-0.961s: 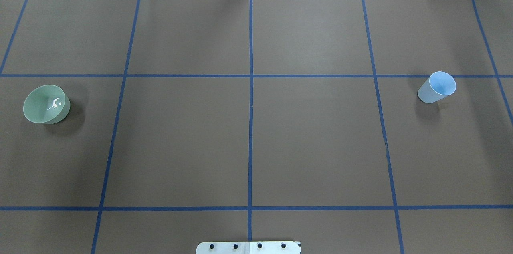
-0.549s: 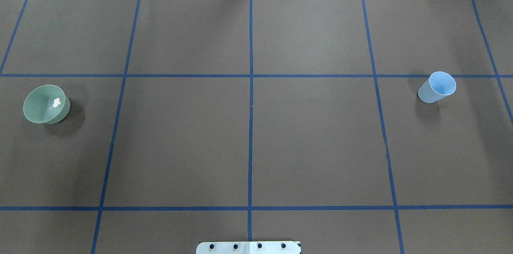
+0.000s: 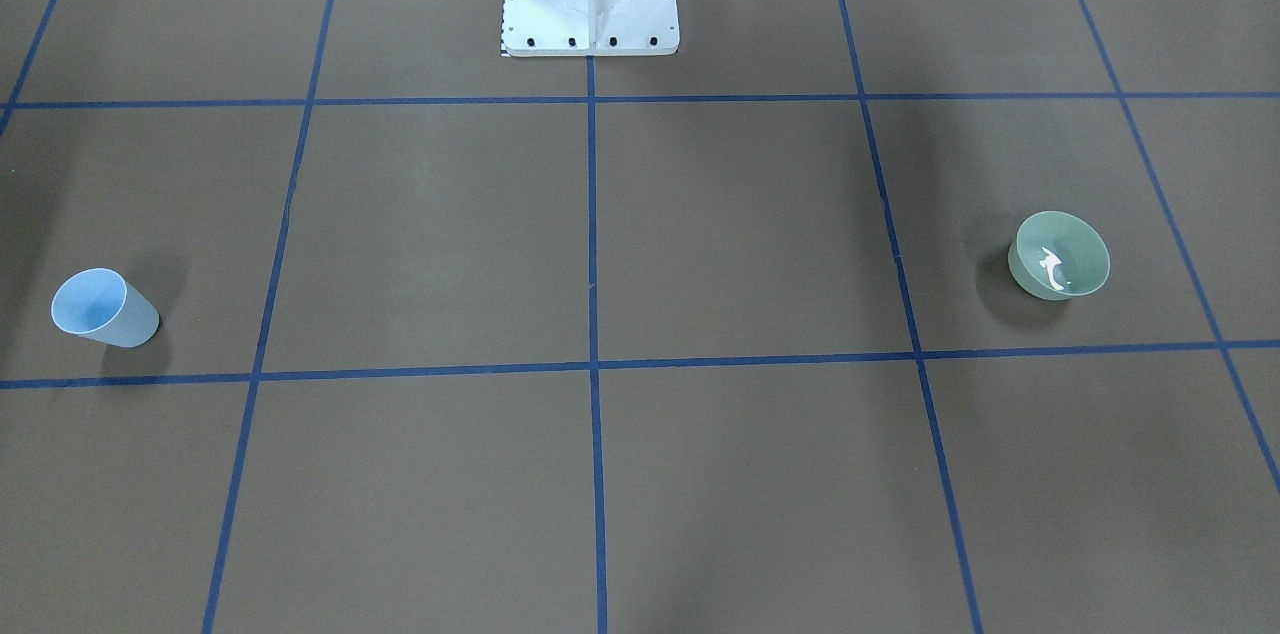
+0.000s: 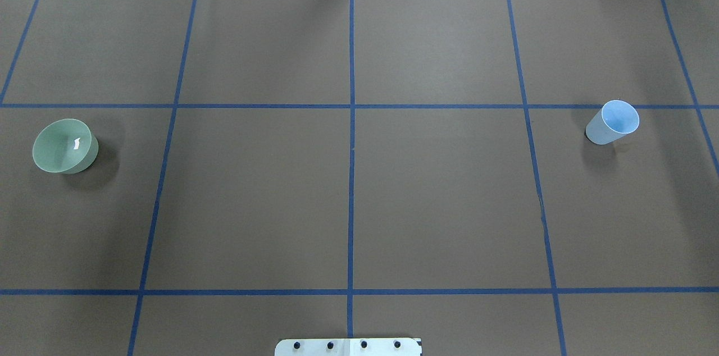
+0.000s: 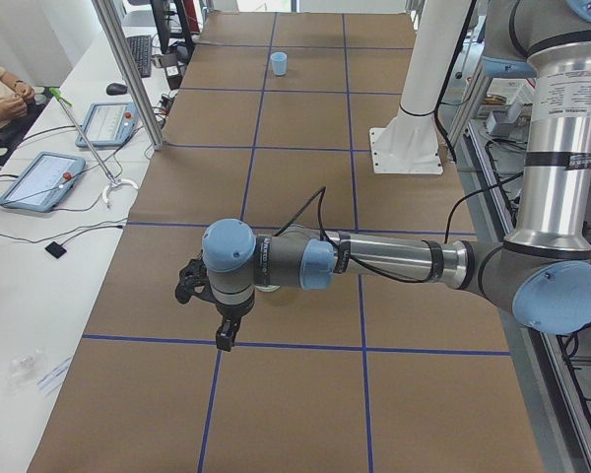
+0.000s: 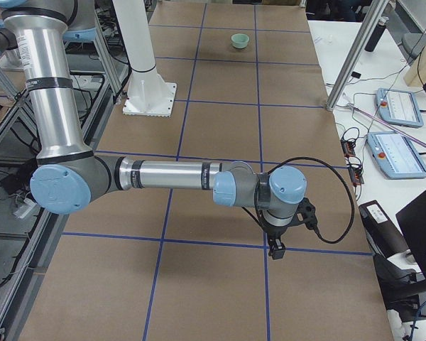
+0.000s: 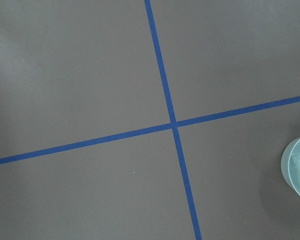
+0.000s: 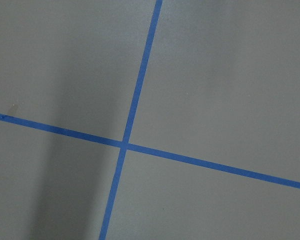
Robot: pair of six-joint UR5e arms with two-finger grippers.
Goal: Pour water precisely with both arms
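Left end effector (image 5: 224,337) hovers (water (image 4: 76,144) in bowl (image 4: 48,156)).

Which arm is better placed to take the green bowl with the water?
Left, most likely. The green bowl with the water stands on the left side of the table, and the left wrist view shows its rim at the picture's edge. The right arm reaches over the other end, far from the bowl.

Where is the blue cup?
In the overhead view the blue cup stands far right, by a tape line, opposite the green bowl at far left.
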